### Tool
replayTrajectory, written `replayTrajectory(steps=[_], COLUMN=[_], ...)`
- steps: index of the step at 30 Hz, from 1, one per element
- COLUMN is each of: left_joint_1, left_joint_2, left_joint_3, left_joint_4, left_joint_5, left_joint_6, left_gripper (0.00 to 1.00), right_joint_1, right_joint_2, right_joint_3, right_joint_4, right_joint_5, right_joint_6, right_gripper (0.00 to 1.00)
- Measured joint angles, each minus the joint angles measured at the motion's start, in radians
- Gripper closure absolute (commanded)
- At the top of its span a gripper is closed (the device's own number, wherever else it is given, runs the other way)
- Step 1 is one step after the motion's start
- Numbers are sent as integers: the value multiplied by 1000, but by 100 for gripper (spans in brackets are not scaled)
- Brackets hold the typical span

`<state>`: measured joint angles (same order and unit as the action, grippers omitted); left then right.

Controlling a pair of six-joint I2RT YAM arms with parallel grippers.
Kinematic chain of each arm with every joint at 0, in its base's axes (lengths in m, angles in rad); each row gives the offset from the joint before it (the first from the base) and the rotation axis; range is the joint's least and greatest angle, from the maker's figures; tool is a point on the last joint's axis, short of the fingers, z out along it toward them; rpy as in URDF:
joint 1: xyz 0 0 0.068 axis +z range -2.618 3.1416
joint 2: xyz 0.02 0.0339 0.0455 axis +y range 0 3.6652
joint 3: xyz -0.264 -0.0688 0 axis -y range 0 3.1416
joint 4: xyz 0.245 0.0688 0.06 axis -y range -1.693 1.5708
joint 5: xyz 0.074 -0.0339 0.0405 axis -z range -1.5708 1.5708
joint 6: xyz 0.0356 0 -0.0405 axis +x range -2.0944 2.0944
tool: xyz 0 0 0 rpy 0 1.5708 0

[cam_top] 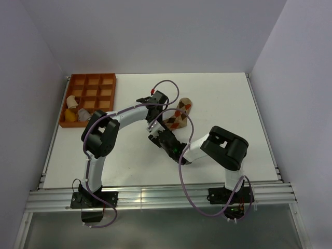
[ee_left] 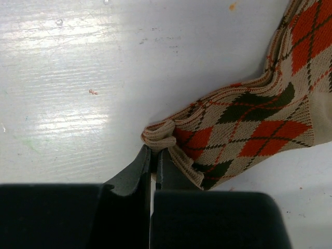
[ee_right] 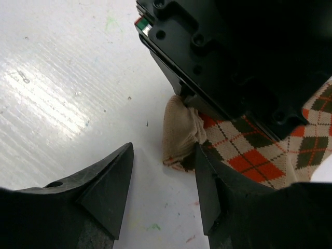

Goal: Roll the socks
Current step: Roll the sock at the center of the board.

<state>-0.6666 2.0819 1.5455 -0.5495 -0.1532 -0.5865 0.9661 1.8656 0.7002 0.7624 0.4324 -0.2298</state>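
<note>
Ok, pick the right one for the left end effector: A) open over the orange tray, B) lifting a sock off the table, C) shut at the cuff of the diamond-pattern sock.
C: the left end effector has its jaws together, tips at the bunched cuff of the sock, apparently pinching it on the table.

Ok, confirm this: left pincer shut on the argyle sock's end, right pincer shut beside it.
Wrong on one count: the right pincer is open, jaws apart beside the argyle sock, as the right wrist view shows. The left pincer is indeed shut on the sock's end.
</note>
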Motion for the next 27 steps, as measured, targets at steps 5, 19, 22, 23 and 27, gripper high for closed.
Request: replayTrajectory(steps=[5,19,22,23,27], left_joint_1=[0,23,31,34,47], left_joint_2=[1,4,1,-3,-18], left_joint_3=[2,3,-12,-18,-46], left_joint_4=[-2,14,29,35,60], left_joint_5=[3,47,60,66,94], left_joint_6=[0,-5,-14,-20,-53], left_gripper=[100,100,98,96,88], right_joint_1=[-6,-45,-57,-61,-87], right_joint_2=[41,46,31,25,-3], right_joint_3=[39,84,86,86,86], right_joint_4=[-21,-109,-138,-146,-194], right_joint_5=[0,-11,-33,-42,-90], right_joint_6=[6,116,154,166,239], right_gripper=[59,100,100,100,100])
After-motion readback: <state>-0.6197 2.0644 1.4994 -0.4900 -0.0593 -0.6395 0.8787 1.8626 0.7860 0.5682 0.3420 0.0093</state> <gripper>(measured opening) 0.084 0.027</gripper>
